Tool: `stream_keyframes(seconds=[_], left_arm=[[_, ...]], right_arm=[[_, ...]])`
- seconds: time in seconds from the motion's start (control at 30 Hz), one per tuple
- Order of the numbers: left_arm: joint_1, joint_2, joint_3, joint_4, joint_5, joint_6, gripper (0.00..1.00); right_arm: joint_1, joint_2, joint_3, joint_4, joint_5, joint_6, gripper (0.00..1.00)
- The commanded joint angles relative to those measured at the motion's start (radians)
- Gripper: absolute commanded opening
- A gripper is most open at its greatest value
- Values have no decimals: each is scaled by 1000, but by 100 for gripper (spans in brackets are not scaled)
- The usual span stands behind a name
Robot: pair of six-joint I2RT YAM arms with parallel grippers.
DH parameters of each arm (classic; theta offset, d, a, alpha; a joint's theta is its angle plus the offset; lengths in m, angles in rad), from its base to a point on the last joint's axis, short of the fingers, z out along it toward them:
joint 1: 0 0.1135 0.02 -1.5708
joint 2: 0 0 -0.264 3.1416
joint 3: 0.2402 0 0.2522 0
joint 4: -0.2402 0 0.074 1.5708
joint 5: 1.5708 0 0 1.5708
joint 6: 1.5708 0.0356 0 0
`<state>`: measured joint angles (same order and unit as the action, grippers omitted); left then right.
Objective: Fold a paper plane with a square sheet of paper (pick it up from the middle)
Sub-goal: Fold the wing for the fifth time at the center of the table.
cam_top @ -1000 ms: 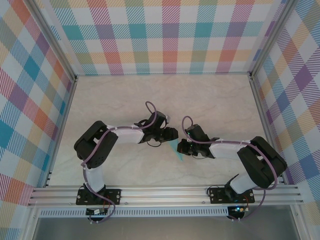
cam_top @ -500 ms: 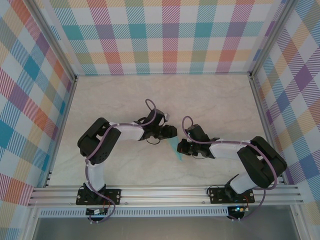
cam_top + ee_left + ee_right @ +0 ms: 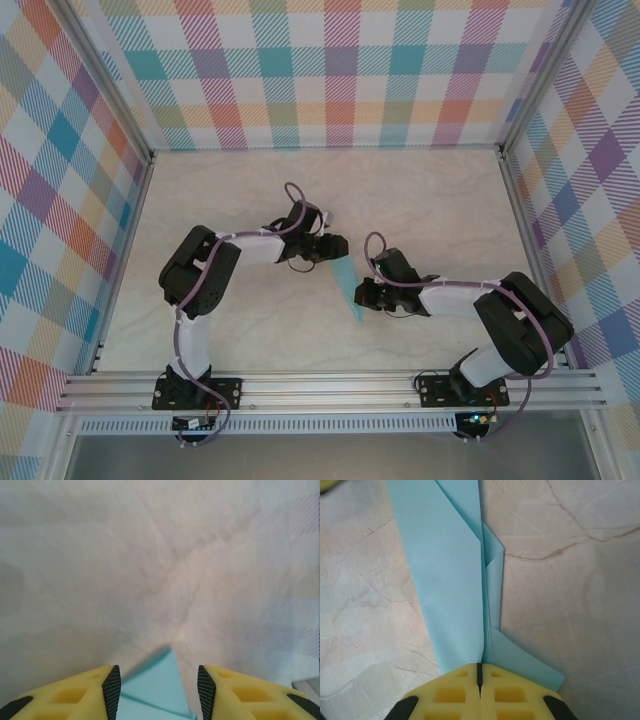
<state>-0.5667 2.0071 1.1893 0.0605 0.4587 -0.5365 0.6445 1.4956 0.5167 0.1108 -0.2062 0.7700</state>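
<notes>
Backdrop: I'm looking into a box of pastel plaid panels (image 3: 340, 70) on the left, far and right sides.
Surface: the table (image 3: 440, 210) is a pale marbled top with thin brownish veins.
Near edge: an aluminium rail (image 3: 330, 385) runs left to right, with both arm bases bolted onto it.
Left arm: the left arm (image 3: 200, 285) rises from its base, elbows out to the left, then reaches right toward the middle of the table.
Right arm: the right arm (image 3: 510, 325) is folded low, with its forearm pointing left toward the middle.
Paper: the paper plane (image 3: 345, 290) is a narrow light-blue folded strip lying between the two wrists. It runs far-to-near and tapers to a point at its near end. On my right wrist cam it lies flat on the marble (image 3: 450, 580), with its fold lines meeting along a centre crease.
Left gripper: the left gripper (image 3: 159, 682) sits at the far end with its yellow fingers well apart. A corner of the paper shows in the gap between them, and as far as I can see nothing is pinched.
Right gripper: the right gripper (image 3: 480, 672) is at the near end, its fingers pressed together with the centre crease running into the seam, so it's clamped on the paper.
</notes>
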Motion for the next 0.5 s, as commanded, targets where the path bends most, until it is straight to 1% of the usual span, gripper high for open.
stream_keyframes(seconds=[0.0,0.1,0.23,0.37,0.47], left_arm=[[44,35,61,-62,-1,58,48],[60,27,87,-92,24,69,48],[60,-78,63,-127,26,68,50],[44,-211,-28,-114,18,32,48],[4,-275,-100,-94,28,18,45]], right_arm=[[-6,41,-51,-156,8,-23,5],[-6,40,-40,-157,0,-22,5],[-8,41,-19,-161,2,-19,5],[-8,52,-2,-170,8,-14,6],[-8,50,-2,-169,13,-7,7]])
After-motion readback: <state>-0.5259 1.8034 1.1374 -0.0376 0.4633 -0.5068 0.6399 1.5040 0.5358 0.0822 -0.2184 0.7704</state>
